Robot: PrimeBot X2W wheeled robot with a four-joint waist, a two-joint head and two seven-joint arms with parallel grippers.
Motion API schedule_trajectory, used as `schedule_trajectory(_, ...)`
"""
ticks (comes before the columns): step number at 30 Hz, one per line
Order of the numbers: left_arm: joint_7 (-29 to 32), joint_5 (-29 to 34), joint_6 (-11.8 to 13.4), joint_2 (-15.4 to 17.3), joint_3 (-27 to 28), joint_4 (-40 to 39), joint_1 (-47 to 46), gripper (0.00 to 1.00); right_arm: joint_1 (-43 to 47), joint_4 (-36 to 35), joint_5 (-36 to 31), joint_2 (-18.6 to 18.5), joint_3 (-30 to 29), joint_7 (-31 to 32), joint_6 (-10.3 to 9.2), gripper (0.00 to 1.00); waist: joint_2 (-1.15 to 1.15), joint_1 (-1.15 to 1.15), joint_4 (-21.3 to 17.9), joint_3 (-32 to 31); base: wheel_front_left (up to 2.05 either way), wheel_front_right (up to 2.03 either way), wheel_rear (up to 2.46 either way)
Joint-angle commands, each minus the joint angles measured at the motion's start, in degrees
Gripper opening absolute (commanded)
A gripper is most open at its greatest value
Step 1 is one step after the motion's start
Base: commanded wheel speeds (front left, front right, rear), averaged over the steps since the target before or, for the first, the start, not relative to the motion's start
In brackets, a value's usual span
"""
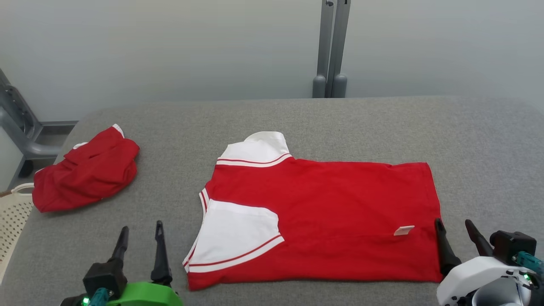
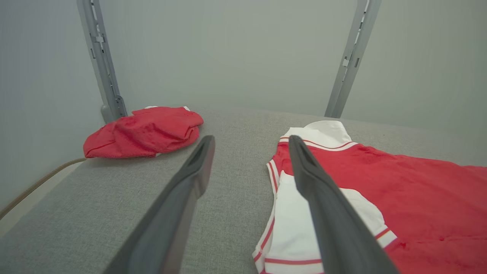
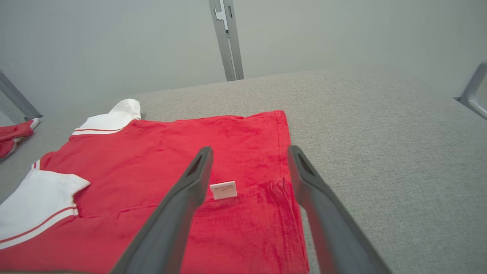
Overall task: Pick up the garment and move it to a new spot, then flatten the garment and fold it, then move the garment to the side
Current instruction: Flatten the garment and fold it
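Observation:
The garment (image 1: 331,212) is a red shirt with white sleeves and collar, lying flat and folded lengthwise on the grey table (image 1: 297,119), a small white tag near its right end. My left gripper (image 1: 141,227) stands open just left of the near white sleeve, with nothing between its fingers. At the shirt's right hem my right gripper (image 1: 454,224) is open as well, holding nothing. The left wrist view shows the sleeve (image 2: 296,213) behind the right finger (image 2: 323,205) of the left gripper (image 2: 251,140). In the right wrist view the right gripper (image 3: 249,151) hangs above the hem and tag (image 3: 223,189).
A second red garment (image 1: 87,170) lies crumpled at the table's far left, also (image 2: 146,131). A pale perforated basket (image 1: 12,216) sits past the left edge. Grey frame posts (image 1: 332,49) rise behind the table. Bare table lies to the right of the shirt.

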Motion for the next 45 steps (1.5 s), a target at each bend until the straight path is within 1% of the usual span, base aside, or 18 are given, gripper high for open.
schedule_trajectory(1, -0.2, -0.2, 0.1, -0.2, 1.0, -0.4, 1.1, 1.0, 0.4, 0.3, 0.7, -0.1, 0.6, -0.7, -0.07, 1.0, 0.0, 0.0, 0.4, -0.7, 0.0, 0.0, 0.0)
schedule_trajectory(4, -0.2, 0.4, -0.3, -0.1, 2.6, -0.8, 1.9, 1.0, 0.0, 1.3, 1.6, -0.1, 2.3, -1.3, -0.08, 1.0, 0.0, 0.0, 0.6, -1.6, 0.0, 0.0, 0.0)
schedule_trajectory(7, -0.2, 1.3, -1.2, 0.5, 3.5, -1.3, 2.8, 1.0, -0.5, 2.3, 2.0, -0.1, 3.9, -1.8, -0.07, 1.0, 0.0, 0.0, 0.7, -2.2, 0.0, 0.0, 0.0)
schedule_trajectory(12, -0.1, 3.0, -1.4, 2.2, 3.0, -0.3, 3.8, 1.0, -0.4, 3.5, 3.1, -0.1, 7.0, -2.6, -0.07, 1.0, 0.0, 0.0, 1.1, -3.1, 0.0, 0.0, 0.0)
schedule_trajectory(16, 0.4, 2.8, -2.8, 3.6, 2.4, 0.2, 4.5, 1.0, 0.7, 3.7, 3.7, -0.1, 9.9, -3.5, -0.08, 1.0, 0.0, 0.0, 1.8, -3.6, 0.0, 0.0, 0.0)
schedule_trajectory(19, 0.6, 1.9, -3.9, 4.0, 2.1, 0.2, 5.0, 1.0, 1.4, 3.8, 4.3, -0.1, 10.9, -3.9, -0.07, 1.0, 0.0, 0.0, 2.2, -3.7, 0.0, 0.0, 0.0)
schedule_trajectory(23, 0.6, 1.1, -5.4, 4.3, 1.8, 0.1, 5.2, 1.0, 1.6, 3.9, 4.7, -0.1, 11.6, -4.5, -0.07, 1.0, 0.0, 0.0, 2.8, -3.6, 0.0, 0.0, 0.0)
schedule_trajectory(26, 0.7, 0.6, -5.6, 3.6, 1.5, -0.6, 5.1, 1.0, 1.8, 3.8, 4.5, -0.1, 11.7, -4.9, -0.07, 1.0, 0.0, 0.0, 3.0, -3.5, 0.0, 0.0, 0.0)
schedule_trajectory(33, 0.7, -0.1, -6.1, 3.1, 1.6, 0.2, 3.4, 1.0, 1.4, 4.0, 4.3, -0.1, 11.0, -4.7, -0.07, 1.0, 0.0, 0.0, 2.8, -2.8, 0.0, 0.0, 0.0)
schedule_trajectory(39, 3.8, -0.7, -6.8, 2.9, 0.3, 1.2, 1.7, 1.0, 0.0, 4.4, 5.7, -0.1, 9.8, -3.6, -0.07, 1.0, 0.0, 0.0, 2.3, -2.3, 0.0, 0.0, 0.0)
schedule_trajectory(42, 5.3, -0.9, -7.2, 2.8, -0.3, 1.7, 0.3, 1.0, -0.5, 4.4, 5.3, -0.1, 9.1, -2.5, -0.07, 1.0, 0.0, 0.0, 2.2, -1.9, 0.0, 0.0, 0.0)
schedule_trajectory(45, 7.4, -0.5, -8.1, 2.7, -1.5, 3.1, -3.0, 1.0, -1.7, 4.1, 5.0, -0.1, 8.0, 0.3, -0.07, 1.0, 0.0, 0.0, 1.6, -1.0, 0.0, 0.0, 0.0)
